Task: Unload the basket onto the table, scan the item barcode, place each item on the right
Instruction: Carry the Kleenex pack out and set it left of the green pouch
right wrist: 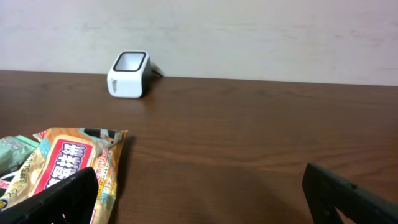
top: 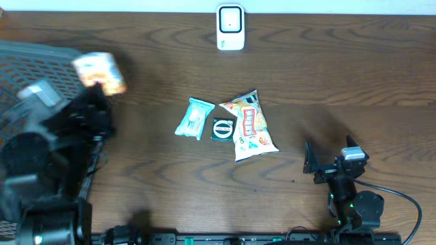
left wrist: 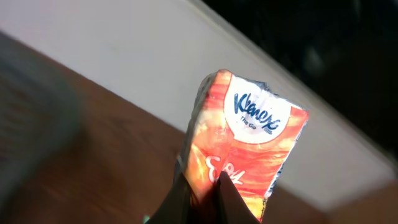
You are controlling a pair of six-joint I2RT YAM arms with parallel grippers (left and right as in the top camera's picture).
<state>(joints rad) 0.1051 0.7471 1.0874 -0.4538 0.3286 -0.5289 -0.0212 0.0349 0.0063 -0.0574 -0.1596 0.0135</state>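
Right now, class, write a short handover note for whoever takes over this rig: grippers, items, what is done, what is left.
Grippers: the left gripper is shut on the Kleenex pack, raised near the basket; the right gripper is open and empty.
Items: the scanner stands at the far edge; the snack bag, teal pack and dark packet lie mid-table.
Done: pack picked up.
Left: bring its barcode before the scanner.

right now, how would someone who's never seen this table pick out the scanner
Find the far edge of the brown table, against the pale wall. Near the middle of that edge the scanner stands alone, well behind the snack bag and teal pack. It is the only hard white box, with a dark-framed window on its face; those two are soft wrappers.
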